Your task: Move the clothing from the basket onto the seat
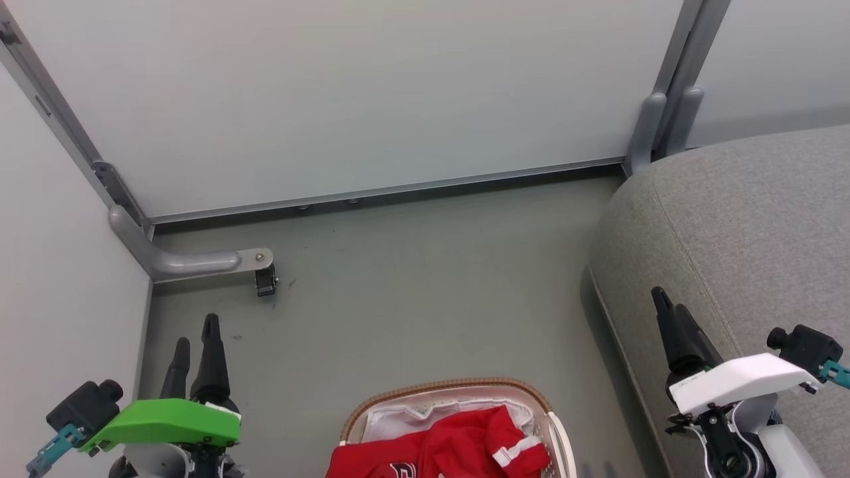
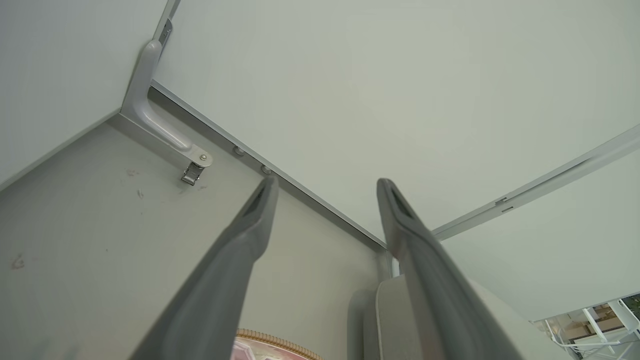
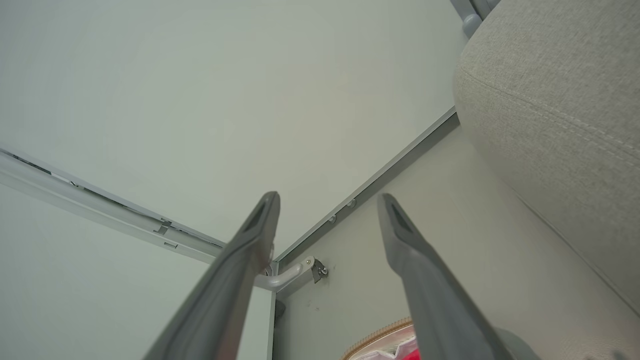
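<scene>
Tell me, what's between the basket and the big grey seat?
Nothing but bare grey floor. In the head view, a narrow strip of it separates the basket from the seat, and nothing lies on it.

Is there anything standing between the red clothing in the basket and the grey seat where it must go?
Nothing visible does. The clothing lies in the basket, and only bare floor separates it from the seat on the robot's right. The lift must clear the basket's rim.

Green end effector [image 1: 197, 330], white end effector [image 1: 669, 300]
</scene>
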`<state>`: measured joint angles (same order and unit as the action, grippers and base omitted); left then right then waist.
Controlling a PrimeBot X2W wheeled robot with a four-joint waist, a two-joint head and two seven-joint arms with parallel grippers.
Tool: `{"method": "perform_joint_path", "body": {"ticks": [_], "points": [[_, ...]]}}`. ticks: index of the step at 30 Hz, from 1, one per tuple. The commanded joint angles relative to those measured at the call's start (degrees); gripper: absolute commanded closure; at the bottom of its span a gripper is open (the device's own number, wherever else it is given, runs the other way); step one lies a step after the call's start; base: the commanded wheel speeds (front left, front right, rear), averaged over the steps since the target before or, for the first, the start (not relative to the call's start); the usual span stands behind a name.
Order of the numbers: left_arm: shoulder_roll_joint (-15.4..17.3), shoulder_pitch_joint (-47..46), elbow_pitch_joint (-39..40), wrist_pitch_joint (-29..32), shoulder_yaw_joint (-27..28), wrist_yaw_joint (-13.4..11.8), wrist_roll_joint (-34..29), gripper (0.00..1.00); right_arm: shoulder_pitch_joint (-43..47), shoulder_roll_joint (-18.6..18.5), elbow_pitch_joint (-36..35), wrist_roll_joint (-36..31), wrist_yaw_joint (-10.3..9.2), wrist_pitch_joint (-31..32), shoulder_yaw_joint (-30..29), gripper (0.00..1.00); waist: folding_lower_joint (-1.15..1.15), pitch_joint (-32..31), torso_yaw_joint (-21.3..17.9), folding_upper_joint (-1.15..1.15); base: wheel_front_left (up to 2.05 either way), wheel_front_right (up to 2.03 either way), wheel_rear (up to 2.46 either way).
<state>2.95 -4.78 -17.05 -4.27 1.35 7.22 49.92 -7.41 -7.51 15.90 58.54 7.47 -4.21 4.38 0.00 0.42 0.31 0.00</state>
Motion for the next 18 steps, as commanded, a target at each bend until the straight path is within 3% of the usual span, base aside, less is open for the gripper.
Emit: {"method": "perform_joint_path", "body": {"ticks": [1,18], "points": [[0.70,-1.68,0.54,-0.72,-0.27,0.18,-2.00,0.00,-1.36,-0.70,-0.35,-1.96,0.02,-0.75,0.33,0.00,0.00,-0.01,0.02,0.00,0.00,0.00,0.00],[0.99,-1.61,0.31,-3.63,-2.22,0.24,-14.31,0.00,-1.64,-1.45,0.21,-14.09,0.02,-3.66,1.97,0.00,0.00,0.14,0.21,0.00,0.00,0.00,0.00]]}}
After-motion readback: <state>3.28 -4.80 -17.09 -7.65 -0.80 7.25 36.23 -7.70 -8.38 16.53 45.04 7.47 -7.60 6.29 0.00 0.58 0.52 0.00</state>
